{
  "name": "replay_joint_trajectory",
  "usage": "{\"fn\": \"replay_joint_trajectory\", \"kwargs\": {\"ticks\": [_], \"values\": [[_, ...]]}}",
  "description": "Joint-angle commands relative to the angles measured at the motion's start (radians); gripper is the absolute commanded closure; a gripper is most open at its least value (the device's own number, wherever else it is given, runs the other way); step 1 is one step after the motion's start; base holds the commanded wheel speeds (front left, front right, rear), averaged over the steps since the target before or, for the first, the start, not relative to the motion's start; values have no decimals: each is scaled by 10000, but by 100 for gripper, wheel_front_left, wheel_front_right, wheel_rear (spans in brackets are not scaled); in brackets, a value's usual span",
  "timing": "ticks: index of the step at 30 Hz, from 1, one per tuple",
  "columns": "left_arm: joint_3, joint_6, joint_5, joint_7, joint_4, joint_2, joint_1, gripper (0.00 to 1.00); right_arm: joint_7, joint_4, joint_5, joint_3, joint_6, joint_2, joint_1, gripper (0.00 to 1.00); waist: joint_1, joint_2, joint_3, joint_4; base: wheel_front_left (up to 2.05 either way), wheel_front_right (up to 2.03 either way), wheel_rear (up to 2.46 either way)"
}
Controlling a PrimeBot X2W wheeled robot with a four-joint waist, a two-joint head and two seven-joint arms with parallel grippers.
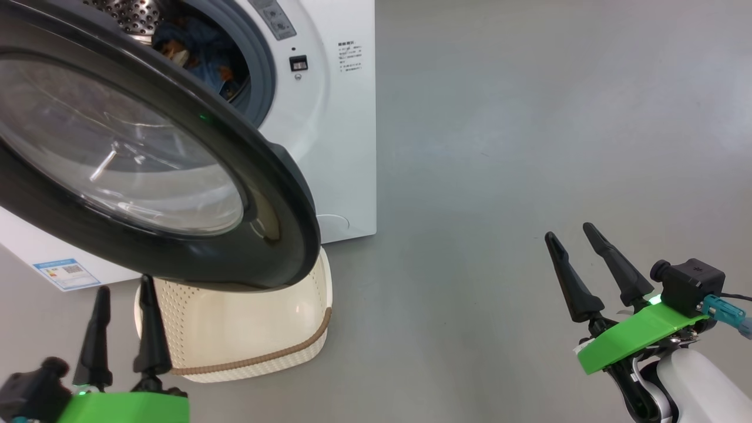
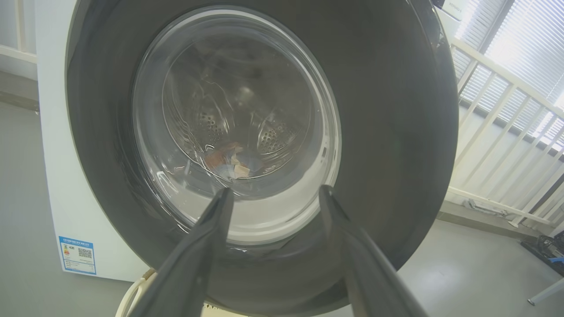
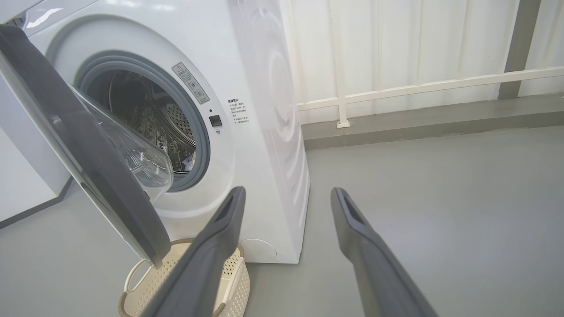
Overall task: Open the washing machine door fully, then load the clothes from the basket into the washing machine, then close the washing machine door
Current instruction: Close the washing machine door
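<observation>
The white washing machine [image 1: 346, 147] stands at the upper left, and its black-rimmed door [image 1: 276, 194] is swung partly open over the cream basket [image 1: 247, 329]. Blue and orange clothes [image 1: 202, 53] lie inside the steel drum and show through the door glass as clothes [image 2: 229, 160]. My left gripper [image 1: 126, 291] is open just below the door's lower rim, beside the basket's left end; in the left wrist view the left gripper [image 2: 273, 193] points at the door [image 2: 396, 132]. My right gripper [image 1: 570, 232] is open, empty, over bare floor far right of the machine [image 3: 264, 110]. The basket [image 3: 233, 273] looks empty.
Grey floor [image 1: 529, 117] spreads to the right of the machine. A white railing [image 3: 418, 83] and a raised ledge run behind it. A blue label [image 1: 64, 273] sits low on the machine's front. Dark equipment [image 2: 546, 248] lies on the floor by the railing.
</observation>
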Motion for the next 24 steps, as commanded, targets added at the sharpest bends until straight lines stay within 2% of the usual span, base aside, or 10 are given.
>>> {"fn": "replay_joint_trajectory", "kwargs": {"ticks": [1,9,18,24], "values": [[217,101,328,-154,-112,177,-20,0,-78,-248,-20,96,58,-196,-160,0,0,-1,12,18,0,0,0],[82,176,1295,-365,283,87,206,0,-78,-262,-28,82,58,-270,-235,0,0,-1,41,53,0,0,0],[272,170,1723,-387,208,-328,265,0,-78,-241,-52,56,58,-283,-196,0,0,-1,-12,108,0,0,0],[534,19,1959,-389,241,-506,285,0,-78,-217,-69,61,58,-324,-149,0,0,-1,-68,172,0,0,0]]}}
